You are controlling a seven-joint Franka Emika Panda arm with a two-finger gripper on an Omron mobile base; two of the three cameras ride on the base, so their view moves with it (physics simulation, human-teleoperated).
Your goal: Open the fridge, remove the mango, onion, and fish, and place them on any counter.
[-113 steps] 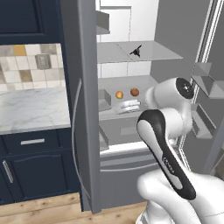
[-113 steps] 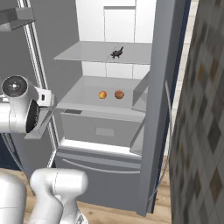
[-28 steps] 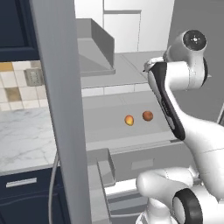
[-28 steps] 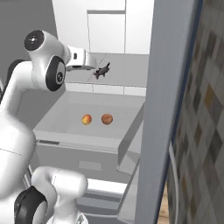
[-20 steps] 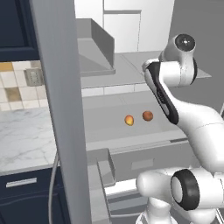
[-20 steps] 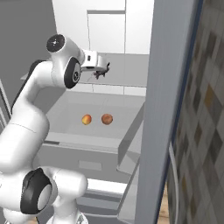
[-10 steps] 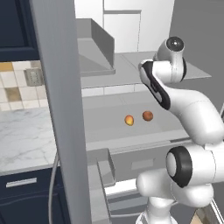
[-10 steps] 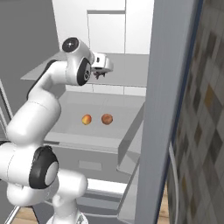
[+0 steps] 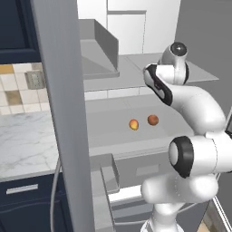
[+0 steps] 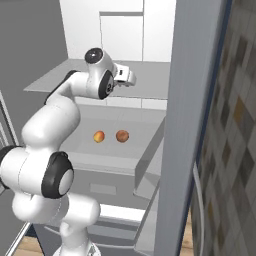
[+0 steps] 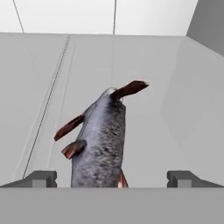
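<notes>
Pincer (image 11: 111, 179) jaws wide apart, fish (image 11: 98, 146) dead ahead between the tips on the upper fridge (image 10: 135, 75) shelf, long axis running straight away from the hand.

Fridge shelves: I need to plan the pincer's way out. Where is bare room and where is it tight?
The lower shelf is bare right of the two round fruits. The upper shelf is bare on both sides of the fish. It is tight where the open pincer straddles the fish.
</notes>
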